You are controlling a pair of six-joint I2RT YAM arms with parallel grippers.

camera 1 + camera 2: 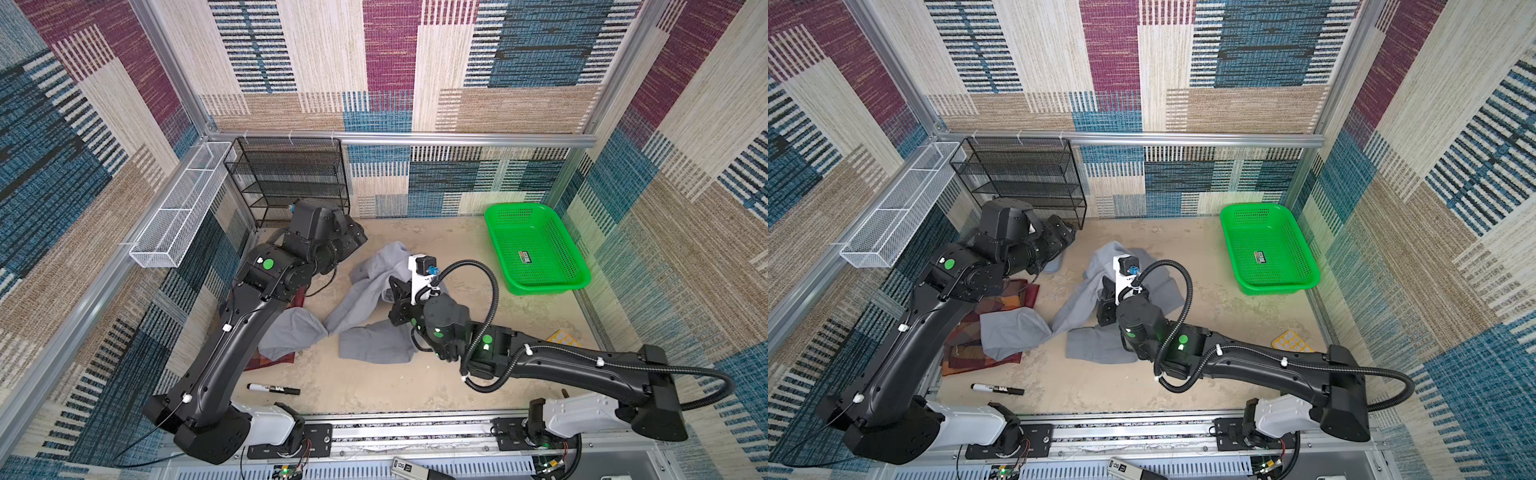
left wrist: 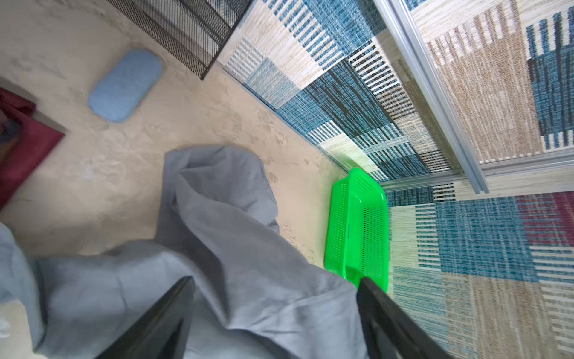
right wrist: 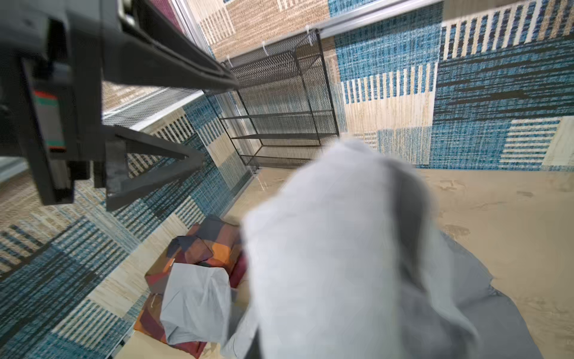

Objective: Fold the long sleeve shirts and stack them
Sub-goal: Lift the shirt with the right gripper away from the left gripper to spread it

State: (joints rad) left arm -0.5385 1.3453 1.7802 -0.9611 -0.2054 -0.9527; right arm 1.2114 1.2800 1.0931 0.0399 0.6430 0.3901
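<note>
Sandy beige tabletop [image 1: 374, 386], patchwork carpet-lined walls [image 1: 390, 62], left claw [image 2: 276, 279] open near grey shirt [image 1: 361, 340], right claw [image 1: 397, 291] closed on it

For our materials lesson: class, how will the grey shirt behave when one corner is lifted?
Probably floppy: the grey shirt lies crumpled in loose folds. Likely to trail, sleeves sprawling across the table. It may tug the plaid shirt that one end covers.

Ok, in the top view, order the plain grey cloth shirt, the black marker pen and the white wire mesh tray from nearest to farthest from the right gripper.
1. The plain grey cloth shirt, mid table, pinched in the right gripper.
2. The black marker pen, lying near the front edge.
3. The white wire mesh tray, up on the left wall.
</note>
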